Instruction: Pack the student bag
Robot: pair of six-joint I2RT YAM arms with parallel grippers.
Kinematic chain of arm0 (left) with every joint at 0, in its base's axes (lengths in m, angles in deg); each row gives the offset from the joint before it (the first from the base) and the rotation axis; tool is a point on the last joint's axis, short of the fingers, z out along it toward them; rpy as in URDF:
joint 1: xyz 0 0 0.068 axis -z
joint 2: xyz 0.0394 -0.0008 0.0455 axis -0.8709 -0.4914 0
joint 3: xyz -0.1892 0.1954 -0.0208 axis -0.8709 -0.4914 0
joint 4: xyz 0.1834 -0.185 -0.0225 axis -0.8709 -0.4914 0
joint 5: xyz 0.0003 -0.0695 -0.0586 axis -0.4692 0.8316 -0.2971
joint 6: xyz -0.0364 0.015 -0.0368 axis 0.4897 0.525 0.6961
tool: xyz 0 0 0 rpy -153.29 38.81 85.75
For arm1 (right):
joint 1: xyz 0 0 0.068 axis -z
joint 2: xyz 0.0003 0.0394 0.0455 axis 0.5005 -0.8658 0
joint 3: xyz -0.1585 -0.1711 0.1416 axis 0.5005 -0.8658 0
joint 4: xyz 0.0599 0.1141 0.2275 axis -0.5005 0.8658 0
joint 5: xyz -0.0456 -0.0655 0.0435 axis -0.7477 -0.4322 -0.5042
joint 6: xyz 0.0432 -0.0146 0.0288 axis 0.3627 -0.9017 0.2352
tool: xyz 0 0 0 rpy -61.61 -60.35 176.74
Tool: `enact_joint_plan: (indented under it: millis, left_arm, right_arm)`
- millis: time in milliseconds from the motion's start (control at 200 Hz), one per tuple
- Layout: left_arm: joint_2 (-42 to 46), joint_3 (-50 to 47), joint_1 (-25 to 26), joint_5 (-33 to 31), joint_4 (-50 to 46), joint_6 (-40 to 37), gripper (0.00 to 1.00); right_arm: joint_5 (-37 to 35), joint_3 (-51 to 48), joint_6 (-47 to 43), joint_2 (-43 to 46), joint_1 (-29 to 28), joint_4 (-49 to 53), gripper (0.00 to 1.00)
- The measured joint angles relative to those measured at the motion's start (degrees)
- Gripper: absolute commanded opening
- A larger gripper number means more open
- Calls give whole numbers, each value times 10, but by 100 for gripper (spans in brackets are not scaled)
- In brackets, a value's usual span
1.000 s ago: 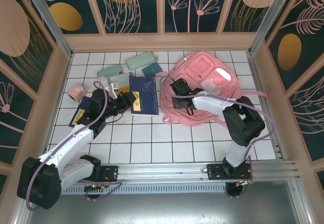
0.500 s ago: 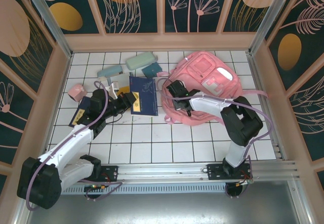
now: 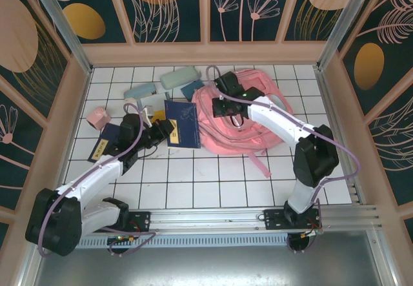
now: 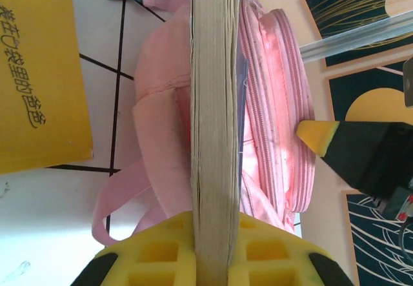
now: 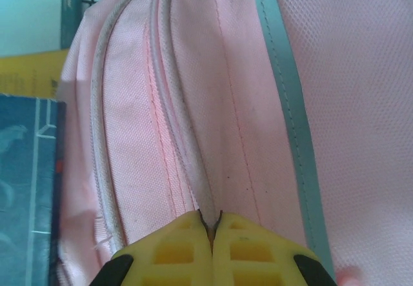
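The book stands on edge between the left jaws. The student bag lies on the worktop straight ahead of them, just beside the book's far end. The right jaws pinch a seam ridge on the bag's rim, with the book just to their left. Beyond the left jaws, toward the back wall, lie a long case and a shorter case. A small box sits to their left.

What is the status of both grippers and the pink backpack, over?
Left gripper shut on thick dark blue book. Right gripper shut, pinching seam of large pink fabric backpack. Loose pink strap lies near the book.
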Motion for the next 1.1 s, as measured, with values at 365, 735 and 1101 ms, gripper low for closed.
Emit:
enact_joint_plan:
  millis: [365,735,1101]
  left_arm:
    - [-58,0,0,4,74,32,0]
    - [18,17,0,-61,14,25,0]
    - [-6,9,-3,-103,-1,49,0]
  right_arm:
    - [135,4,83,11,52,-17,0]
    - [182,21,113,11,87,-17,0]
    - [241,23,153,19,122,-39,0]
